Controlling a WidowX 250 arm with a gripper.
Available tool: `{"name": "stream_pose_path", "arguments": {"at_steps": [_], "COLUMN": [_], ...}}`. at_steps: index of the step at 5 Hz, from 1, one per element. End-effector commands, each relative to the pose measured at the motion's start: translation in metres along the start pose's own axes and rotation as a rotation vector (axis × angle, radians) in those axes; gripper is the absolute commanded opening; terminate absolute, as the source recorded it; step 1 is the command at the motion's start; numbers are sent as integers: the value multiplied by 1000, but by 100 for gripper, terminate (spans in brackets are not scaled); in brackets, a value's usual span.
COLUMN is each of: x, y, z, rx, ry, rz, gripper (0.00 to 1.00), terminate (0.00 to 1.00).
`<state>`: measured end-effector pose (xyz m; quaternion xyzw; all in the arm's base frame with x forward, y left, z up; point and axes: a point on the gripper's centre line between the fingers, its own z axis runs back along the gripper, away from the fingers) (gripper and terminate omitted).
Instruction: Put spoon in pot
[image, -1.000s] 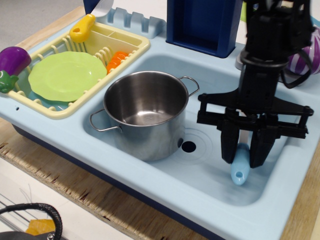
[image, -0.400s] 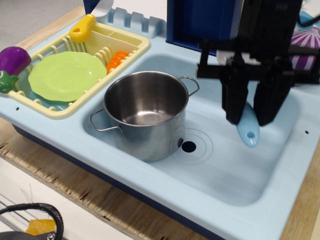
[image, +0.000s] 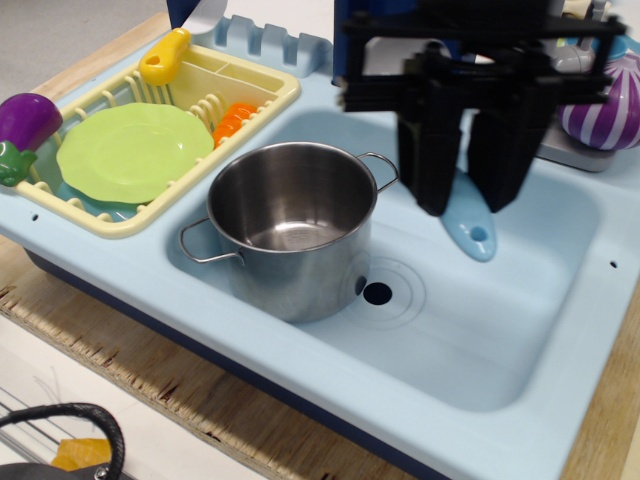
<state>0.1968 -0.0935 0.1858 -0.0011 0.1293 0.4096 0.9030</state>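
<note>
My black gripper (image: 466, 195) hangs above the light-blue sink (image: 480, 330), to the right of the pot. It is shut on the spoon (image: 470, 232), whose chunky light-blue handle with a hole at its end points down below the fingers (image: 434, 160). The spoon's neck and bowl are hidden between the fingers. The shiny steel pot (image: 288, 225) with two wire loop handles stands empty in the left part of the sink, left of the gripper and lower than it.
A yellow dish rack (image: 150, 130) at the left holds a green plate (image: 133, 150), an orange piece and a yellow-handled utensil (image: 165, 55). A purple eggplant (image: 25, 125) lies at the far left. A dark blue box (image: 400, 45) stands behind the sink. The sink drain (image: 377, 293) shows beside the pot.
My gripper has risen from the sink floor with the spoon in it and moved up and left, toward the pot. The pot has not moved.
</note>
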Motion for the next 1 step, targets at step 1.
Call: {"name": "stream_pose_path", "arguments": {"at_steps": [1], "x": [29], "y": [16], "z": [-8], "rx": [-42], "ry": [162], "rz": [142], "gripper": [0], "terminate": [100]}}
